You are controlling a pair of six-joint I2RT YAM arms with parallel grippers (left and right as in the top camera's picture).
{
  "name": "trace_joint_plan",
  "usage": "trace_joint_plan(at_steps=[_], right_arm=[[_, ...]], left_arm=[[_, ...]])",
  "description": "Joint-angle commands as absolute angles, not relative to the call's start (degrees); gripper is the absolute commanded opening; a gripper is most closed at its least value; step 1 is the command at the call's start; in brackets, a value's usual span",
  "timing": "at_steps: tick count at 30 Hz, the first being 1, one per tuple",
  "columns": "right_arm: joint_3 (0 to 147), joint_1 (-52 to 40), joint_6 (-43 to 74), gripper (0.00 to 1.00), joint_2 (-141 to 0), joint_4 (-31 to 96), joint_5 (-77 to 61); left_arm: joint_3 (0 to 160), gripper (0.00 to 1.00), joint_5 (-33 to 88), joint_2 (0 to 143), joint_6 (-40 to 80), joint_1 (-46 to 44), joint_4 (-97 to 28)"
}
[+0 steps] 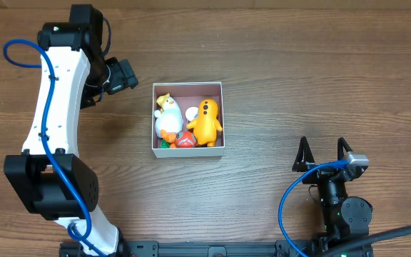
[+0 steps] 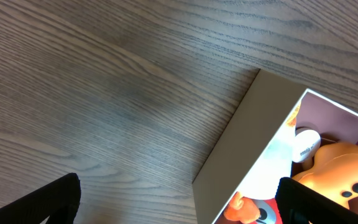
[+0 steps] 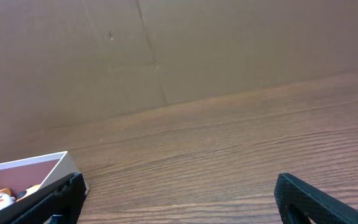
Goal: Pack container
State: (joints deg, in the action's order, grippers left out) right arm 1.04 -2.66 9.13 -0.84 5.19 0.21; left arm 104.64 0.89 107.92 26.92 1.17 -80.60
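The container (image 1: 188, 85), a small square box with white walls and a pink inside, sits mid-table. It holds a white duck toy (image 1: 168, 118), an orange toy (image 1: 207, 121) and a small red toy (image 1: 185, 140). My left gripper (image 1: 125, 76) is open and empty, just left of the box's far left corner. In the left wrist view the box wall (image 2: 247, 143) lies between my open fingers (image 2: 179, 208), with the orange toy (image 2: 337, 171) inside. My right gripper (image 1: 323, 154) is open and empty, to the box's right and nearer the front edge. The box's corner (image 3: 23, 168) shows at left in the right wrist view.
The wooden table (image 1: 298, 64) surrounds the box. A brown cardboard wall (image 3: 197, 50) stands behind the table's far edge in the right wrist view. The left arm (image 1: 52, 107) stretches along the table's left side.
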Motion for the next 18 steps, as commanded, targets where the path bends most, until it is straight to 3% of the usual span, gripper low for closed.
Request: trace_joint_plan(at_steps=[1,7,18], right_arm=[[0.4,-2.4,8.9,1.00,-0.2,4.8,-0.1],[0.4,-2.4,8.9,1.00,-0.2,4.8,-0.1],[0.4,-2.4,8.9,1.00,-0.2,4.8,-0.2]], left_arm=[[105.9,1.00,1.3,107.2,27.7,1.1,-80.5],[105.9,1.00,1.3,97.2,27.7,-2.0,-80.5],[105.9,1.00,1.3,65.9,27.7,-10.3,-80.6]])
